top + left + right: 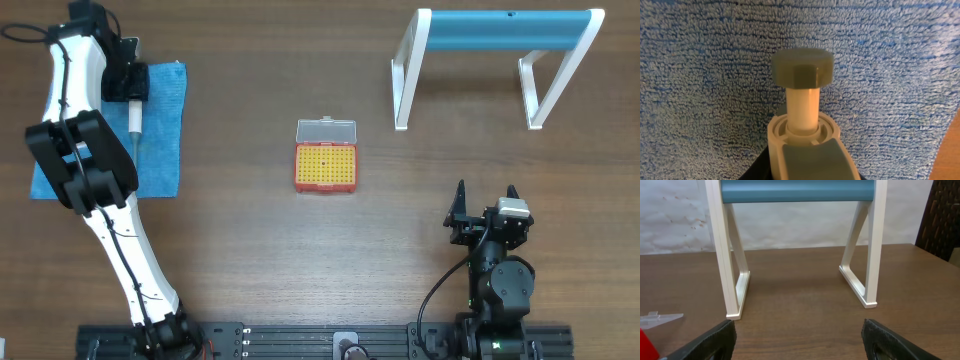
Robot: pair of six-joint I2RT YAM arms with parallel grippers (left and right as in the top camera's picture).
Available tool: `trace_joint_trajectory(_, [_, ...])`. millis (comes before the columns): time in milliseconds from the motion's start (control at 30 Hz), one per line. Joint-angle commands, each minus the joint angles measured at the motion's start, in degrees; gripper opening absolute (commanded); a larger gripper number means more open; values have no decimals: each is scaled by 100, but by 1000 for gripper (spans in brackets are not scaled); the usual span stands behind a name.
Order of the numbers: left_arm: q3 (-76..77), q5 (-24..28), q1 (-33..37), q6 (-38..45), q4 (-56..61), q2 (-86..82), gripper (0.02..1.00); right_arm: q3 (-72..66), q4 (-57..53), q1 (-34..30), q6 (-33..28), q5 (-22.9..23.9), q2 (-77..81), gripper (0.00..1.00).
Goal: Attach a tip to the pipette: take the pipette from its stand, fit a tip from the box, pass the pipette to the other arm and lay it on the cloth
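Lab setting: pipette (133, 122), tip box (325, 168), stand (505, 30)

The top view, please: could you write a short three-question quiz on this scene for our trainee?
1. True or false: the pipette hangs on the stand.
2. The tip box lid is: A open, B shut, C missing.
3. Fill in: the right gripper is ___.
Key: 1 false, it is over the cloth in the left gripper; 2 A; 3 open.
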Motion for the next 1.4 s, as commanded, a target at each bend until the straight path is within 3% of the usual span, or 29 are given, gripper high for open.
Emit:
trace_joint_trajectory(33, [107,83,-2,-55,-11,133,354,-13,-24,2,63,74,0,820])
trace_joint_trajectory(100, [107,81,-2,-55,-13,133,415,-13,-24,2,63,74,0,820])
trace_joint_trajectory(233, [107,83,-2,-57,-31,133,439,-13,-24,2,63,74,0,820])
trace_joint_trajectory(267, [109,83,-2,-57,-46,133,494,-13,-24,2,63,74,0,820])
trace_joint_trajectory(300, [109,83,-2,-59,-68,133,625,-13,-24,2,63,74,0,820])
trace_joint_trajectory(333, [109,85,-7,-61,-92,133,858,-13,-24,2,63,74,0,820])
trace_joint_trajectory(367, [109,85,-9,-59,-118,133,993,-13,-24,2,63,74,0,820])
trace_joint_trajectory(800, [511,105,-376,-57,-761,-35,998,-13,-24,2,63,74,0,822])
trace_joint_trajectory(1133, [3248,118,-415,-90,-2933,-402,998,-13,-24,2,63,74,0,822])
trace_joint_trajectory(1200, [3491,376,-407,-326,-2988,-728,998,-13,-24,2,63,74,0,820])
trace_joint_trajectory(1400, [3381,385,-562,-337,-3023,-2258,998,-13,-24,2,63,74,0,820])
